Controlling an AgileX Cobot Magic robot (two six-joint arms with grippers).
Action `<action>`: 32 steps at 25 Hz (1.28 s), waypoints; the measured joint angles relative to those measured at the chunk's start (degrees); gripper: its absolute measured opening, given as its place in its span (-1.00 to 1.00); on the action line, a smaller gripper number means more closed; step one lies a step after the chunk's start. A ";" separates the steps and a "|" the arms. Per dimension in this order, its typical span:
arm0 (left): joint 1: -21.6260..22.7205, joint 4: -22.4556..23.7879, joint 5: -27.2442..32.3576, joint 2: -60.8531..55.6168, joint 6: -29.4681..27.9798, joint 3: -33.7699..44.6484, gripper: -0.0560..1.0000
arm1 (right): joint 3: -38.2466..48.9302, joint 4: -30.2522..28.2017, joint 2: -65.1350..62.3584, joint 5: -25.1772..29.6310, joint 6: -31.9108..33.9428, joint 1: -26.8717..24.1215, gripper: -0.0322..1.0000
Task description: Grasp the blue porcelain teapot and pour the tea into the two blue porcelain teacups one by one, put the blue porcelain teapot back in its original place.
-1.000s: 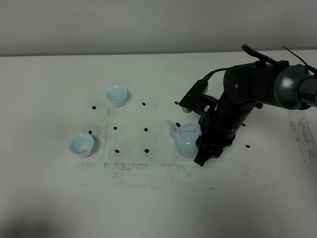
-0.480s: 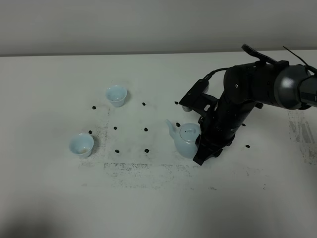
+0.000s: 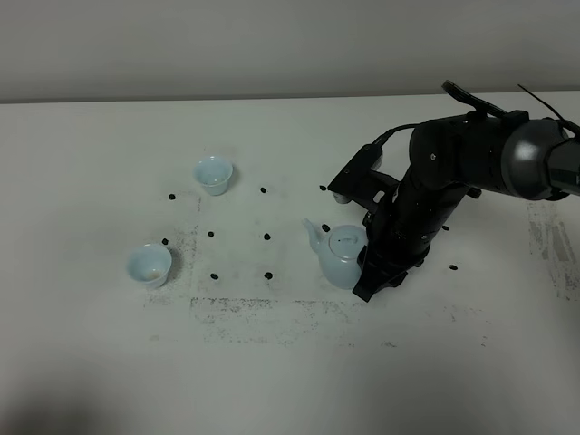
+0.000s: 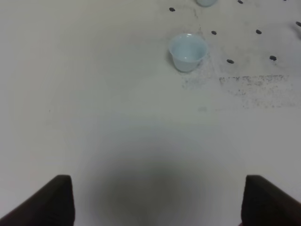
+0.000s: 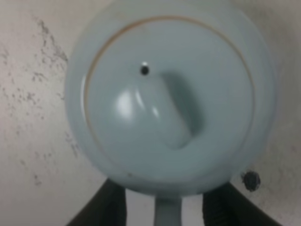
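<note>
Locate the blue porcelain teapot (image 3: 338, 256) on the desk (image 3: 272, 381). It stands upright with its lid (image 5: 169, 101) on and its spout pointing toward the side where the cups stand.

The right tool (image 3: 370, 272) sits at the pot's handle side. In the right wrist view, note its two dark fingers (image 5: 106, 207), one on each side of the loop handle (image 5: 168, 214). Pale desk shows between each finger and the handle, so the tool is apart and clamps nothing.

The rear teacup (image 3: 213, 174) and the front teacup (image 3: 149, 265) stand upright, well apart from the pot and from each other.

The left tool (image 4: 157, 202) hangs above the desk, its tips well apart with nothing between them.

Black dots (image 3: 267, 236) mark the desk between the cups and the pot.
</note>
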 joint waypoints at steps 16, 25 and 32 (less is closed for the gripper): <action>0.00 0.00 0.00 0.00 0.00 0.00 0.49 | 0.00 0.35 0.00 0.05 3.94 0.00 -0.15; 0.00 0.01 0.00 0.00 0.00 0.00 0.49 | 0.00 0.40 0.00 0.15 4.28 0.00 -0.15; 0.00 0.01 0.00 0.00 0.00 0.00 0.49 | 0.00 0.40 0.00 0.28 4.35 0.00 -0.15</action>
